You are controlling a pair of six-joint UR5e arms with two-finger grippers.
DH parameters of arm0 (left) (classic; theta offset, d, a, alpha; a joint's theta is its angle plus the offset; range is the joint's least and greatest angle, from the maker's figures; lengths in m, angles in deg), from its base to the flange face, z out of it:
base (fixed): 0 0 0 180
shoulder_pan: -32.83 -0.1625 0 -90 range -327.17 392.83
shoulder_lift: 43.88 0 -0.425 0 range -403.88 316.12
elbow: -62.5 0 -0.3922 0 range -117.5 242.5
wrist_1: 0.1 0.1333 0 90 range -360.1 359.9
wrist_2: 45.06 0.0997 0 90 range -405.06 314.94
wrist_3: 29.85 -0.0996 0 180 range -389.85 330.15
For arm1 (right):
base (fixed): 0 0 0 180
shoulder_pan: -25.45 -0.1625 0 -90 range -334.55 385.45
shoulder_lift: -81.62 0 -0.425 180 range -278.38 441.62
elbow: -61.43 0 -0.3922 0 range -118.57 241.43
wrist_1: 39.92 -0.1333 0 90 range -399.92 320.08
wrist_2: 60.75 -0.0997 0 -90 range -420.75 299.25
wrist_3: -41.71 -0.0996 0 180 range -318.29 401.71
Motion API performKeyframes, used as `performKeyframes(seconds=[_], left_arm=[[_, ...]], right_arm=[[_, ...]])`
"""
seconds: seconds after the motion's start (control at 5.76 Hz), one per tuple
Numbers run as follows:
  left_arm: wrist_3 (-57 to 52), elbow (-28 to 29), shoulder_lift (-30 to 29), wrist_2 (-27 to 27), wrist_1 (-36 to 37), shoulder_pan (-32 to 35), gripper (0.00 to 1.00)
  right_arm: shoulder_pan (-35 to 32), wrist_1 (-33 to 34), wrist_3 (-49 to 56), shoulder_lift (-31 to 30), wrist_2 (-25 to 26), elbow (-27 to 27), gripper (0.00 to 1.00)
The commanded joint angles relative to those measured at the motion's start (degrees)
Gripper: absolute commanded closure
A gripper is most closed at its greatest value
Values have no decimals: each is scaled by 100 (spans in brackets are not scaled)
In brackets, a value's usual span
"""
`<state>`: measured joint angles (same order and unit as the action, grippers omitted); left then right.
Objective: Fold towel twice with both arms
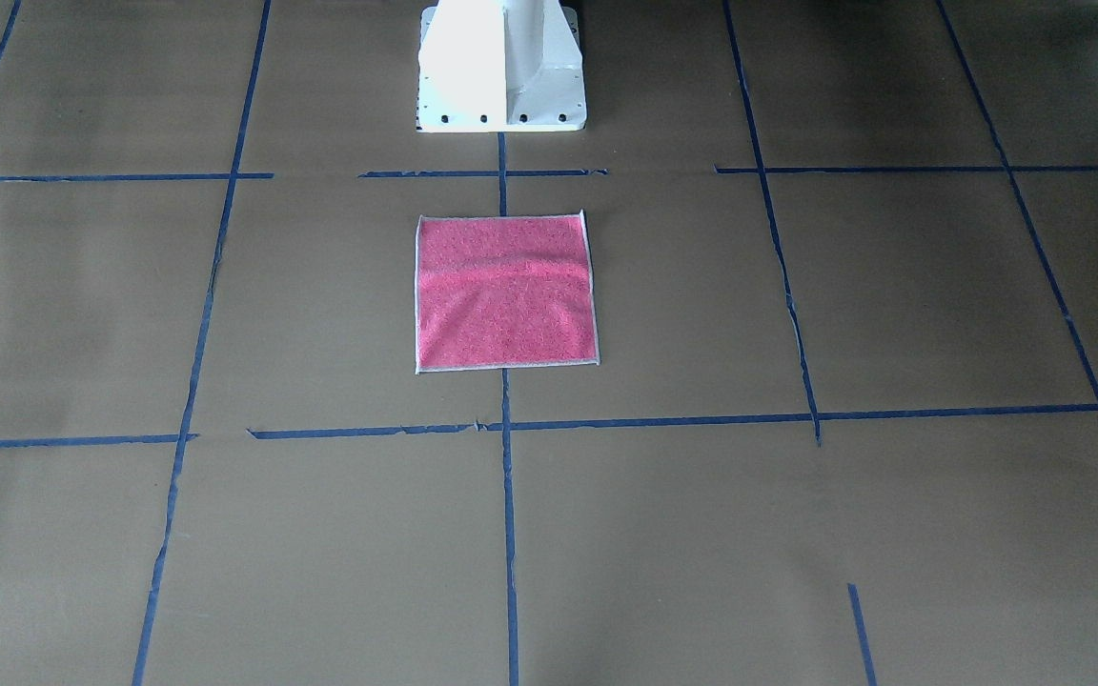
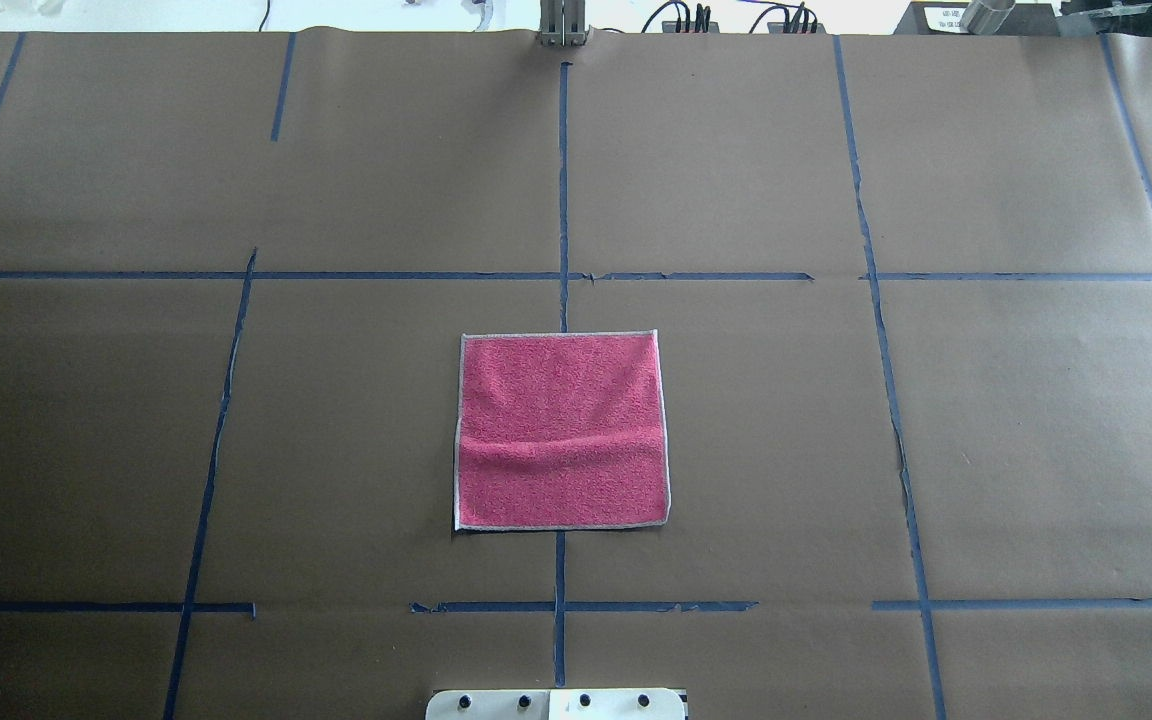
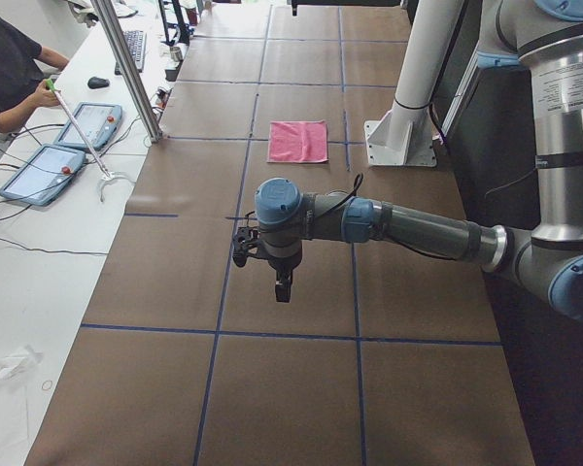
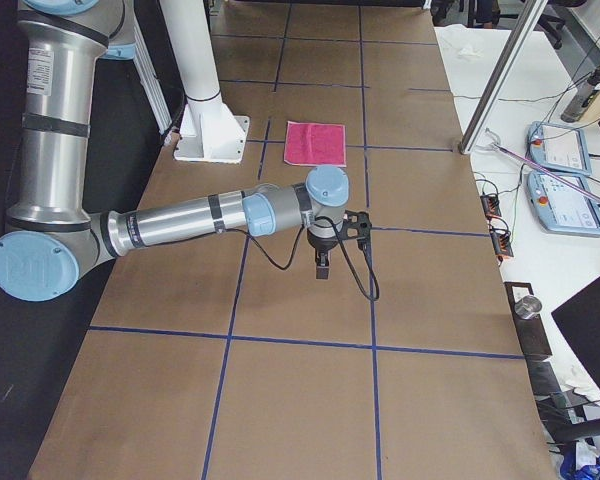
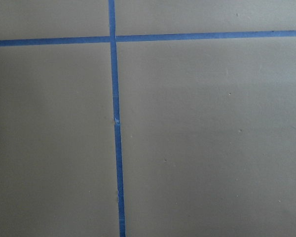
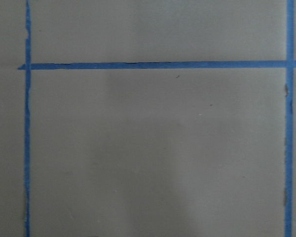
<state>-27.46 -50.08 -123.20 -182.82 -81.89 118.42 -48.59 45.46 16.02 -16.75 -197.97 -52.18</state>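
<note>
- the towel point(image 2: 561, 430) lies flat and pink face up, at 12 o'clock from the white pedestal point(image 2: 556, 704). it is square, so it has no long axis, and a soft ridge crosses it from 9 to 3.
- the left gripper point(image 3: 284, 286) and right gripper point(image 4: 322, 268) hang well apart from it on opposite sides. the towel is at 12 o'clock from each in its side view, and neither looks nearer.
- i cannot tell whether the fingers are parted or closed.
</note>
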Motion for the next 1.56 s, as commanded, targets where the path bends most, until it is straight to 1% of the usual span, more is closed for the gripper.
performKeyframes(seconds=[0.0,0.17,0.35,0.52,0.69,0.87,1.04,1.21,1.39], left_arm=[[320,-54,-13,-67,-502,-216,0],[1428,-97,-101,-58,-1236,-870,0],[2771,-150,-215,-49,-2053,-1382,0],[3359,-185,-338,3,-2427,-1917,0],[4731,-394,-870,47,-2422,-2541,0],[6015,-527,-1179,387,-2413,-3156,0],[6663,-554,-1461,573,-2395,-3667,0],[7678,-511,-2082,1401,-2265,-4429,0],[8132,-485,-2575,1888,-1715,-5211,0]], right_arm=[[887,-676,-1720,11,54,-425,1],[1405,-950,-2599,211,264,-513,1],[2176,-944,-3356,361,962,-775,2],[2767,-944,-4077,719,1256,-786,2],[3608,-944,-5303,1236,1868,-769,2],[4382,-910,-6202,1720,2605,-699,3],[4894,-883,-6559,2160,3065,-420,3],[5169,-674,-6989,2678,3322,-17,3],[5268,-202,-7028,3170,3464,266,3]])
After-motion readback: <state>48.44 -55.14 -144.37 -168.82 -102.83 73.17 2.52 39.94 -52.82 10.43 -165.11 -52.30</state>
